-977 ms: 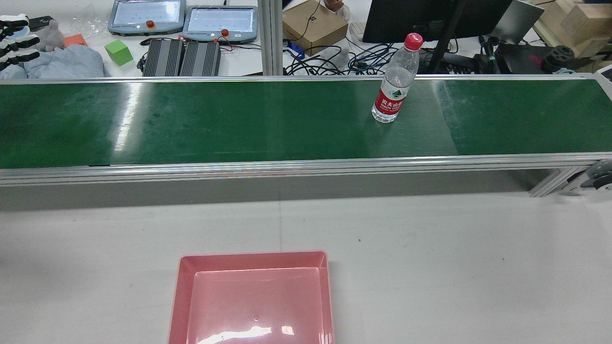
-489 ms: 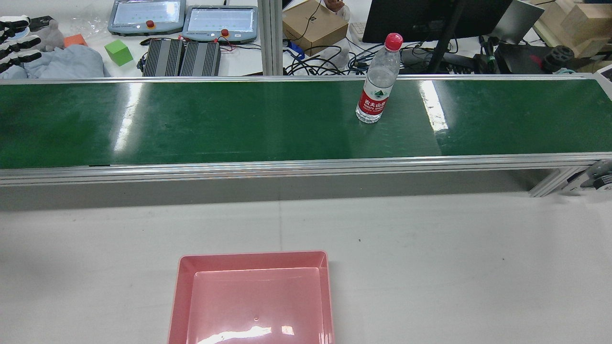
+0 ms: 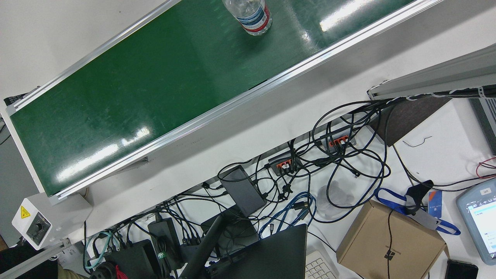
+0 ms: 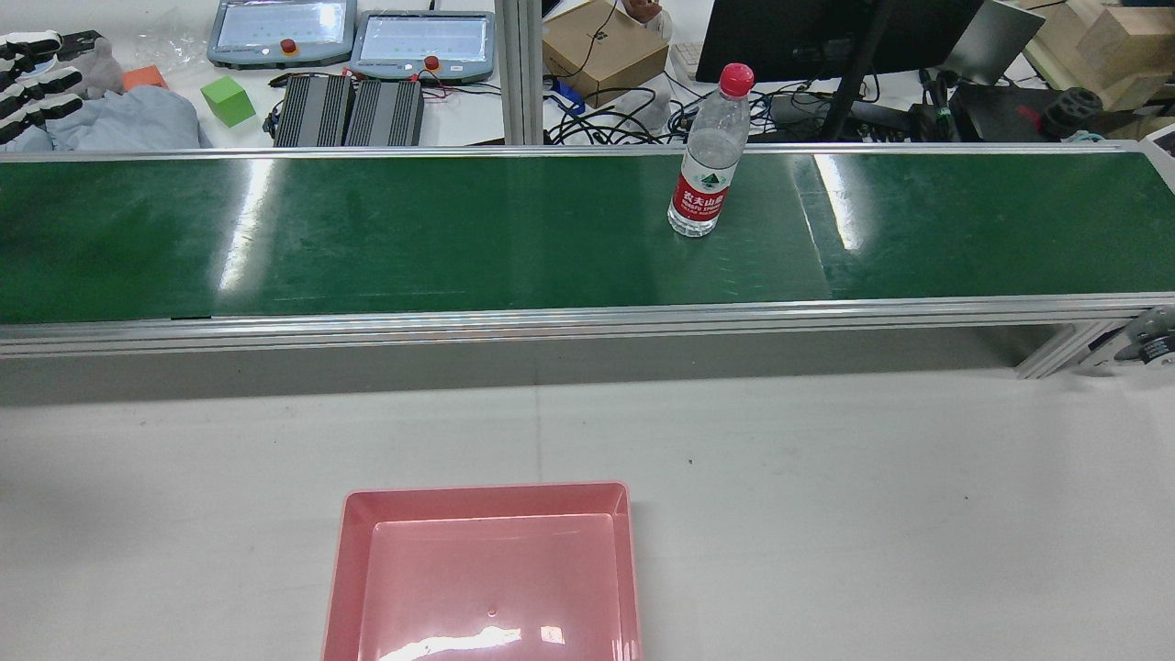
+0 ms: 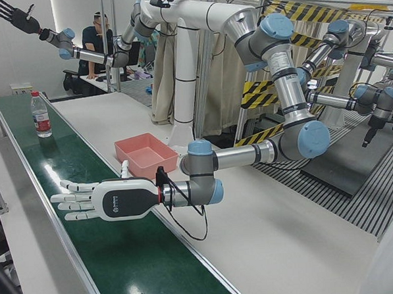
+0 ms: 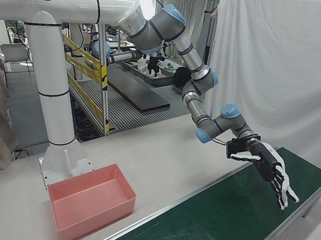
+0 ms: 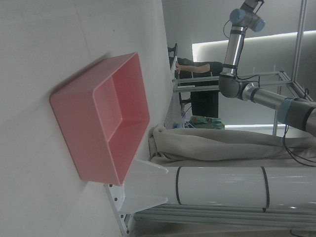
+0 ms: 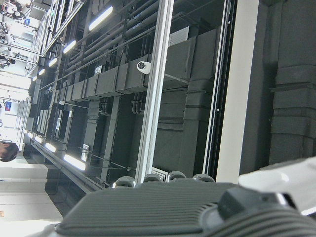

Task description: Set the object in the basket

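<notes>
A clear water bottle (image 4: 702, 184) with a red cap and red label stands upright on the green conveyor belt (image 4: 413, 239), right of centre; it also shows as the bottle (image 3: 250, 15) and, far down the belt, the bottle (image 5: 41, 115). The pink basket (image 4: 344, 569) sits empty on the white table in front of the belt, also visible as the basket (image 5: 136, 145), the basket (image 6: 92, 221) and the basket (image 7: 74, 123). My white left hand (image 5: 100, 201) hovers flat above the belt, fingers spread, far from the bottle. My black right hand (image 5: 15, 18) is raised high, fingers spread, holding nothing.
Behind the belt lie two teach pendants (image 4: 353, 37), a green cube (image 4: 227, 99), a cardboard box (image 4: 601, 46), a monitor and tangled cables (image 3: 310, 174). A person (image 5: 101, 30) sits in the background. The white table (image 4: 826, 514) stretches between belt and basket.
The bottle has travelled to the left along the belt, staying upright. The left hand's fingers at the view's left edge have shifted only slightly.
</notes>
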Tool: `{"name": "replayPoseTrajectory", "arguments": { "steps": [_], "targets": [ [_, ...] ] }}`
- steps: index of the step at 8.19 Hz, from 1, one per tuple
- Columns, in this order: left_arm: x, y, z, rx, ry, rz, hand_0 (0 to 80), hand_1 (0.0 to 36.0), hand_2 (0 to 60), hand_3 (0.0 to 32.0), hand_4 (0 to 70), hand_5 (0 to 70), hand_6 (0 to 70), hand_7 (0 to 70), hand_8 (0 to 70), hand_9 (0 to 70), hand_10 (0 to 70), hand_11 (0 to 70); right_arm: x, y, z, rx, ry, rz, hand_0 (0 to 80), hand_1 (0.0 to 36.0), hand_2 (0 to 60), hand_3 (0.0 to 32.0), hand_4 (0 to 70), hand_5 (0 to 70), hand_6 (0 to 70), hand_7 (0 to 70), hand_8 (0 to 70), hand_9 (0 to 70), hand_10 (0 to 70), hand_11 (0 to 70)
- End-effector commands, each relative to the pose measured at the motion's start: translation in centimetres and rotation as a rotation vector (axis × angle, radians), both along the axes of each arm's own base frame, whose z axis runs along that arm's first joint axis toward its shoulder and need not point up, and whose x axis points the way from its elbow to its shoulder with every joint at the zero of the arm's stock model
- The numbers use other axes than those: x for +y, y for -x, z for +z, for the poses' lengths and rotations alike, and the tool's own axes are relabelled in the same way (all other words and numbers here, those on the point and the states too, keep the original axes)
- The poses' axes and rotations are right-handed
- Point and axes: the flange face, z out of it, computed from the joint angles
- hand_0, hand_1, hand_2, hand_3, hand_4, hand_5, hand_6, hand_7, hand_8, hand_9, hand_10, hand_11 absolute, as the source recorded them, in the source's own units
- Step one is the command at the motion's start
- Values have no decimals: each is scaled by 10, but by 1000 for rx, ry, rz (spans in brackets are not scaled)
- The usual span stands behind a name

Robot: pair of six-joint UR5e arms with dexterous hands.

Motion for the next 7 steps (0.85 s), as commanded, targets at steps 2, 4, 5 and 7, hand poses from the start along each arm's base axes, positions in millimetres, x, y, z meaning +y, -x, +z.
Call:
{"name": "replayPoseTrajectory", "arguments": {
  "steps": [2,4,5,7],
  "targets": [
    [-2,-36,-10,-2,-1,51,587,62,0,82,28,240,50,22,86,104,65,110,0,0,0,0,1,0,0,0,0,0,0,0,0,0,0,0,0,0],
    [-4,-36,-11,-24,-31,34,590,61,0,84,31,240,47,19,84,101,64,109,0,0,0,0,-1,0,0,0,0,0,0,0,0,0,0,0,0,0],
    [-4,-35,-11,-18,-30,34,573,50,0,94,16,238,44,19,83,100,68,114,0,0,0,0,-1,0,0,0,0,0,0,0,0,0,0,0,0,0],
    [-4,-35,-10,-15,-24,38,569,50,0,80,51,246,59,27,108,118,78,126,0,0,0,0,1,0,0,0,0,0,0,0,0,0,0,0,0,0]
  ]
}}
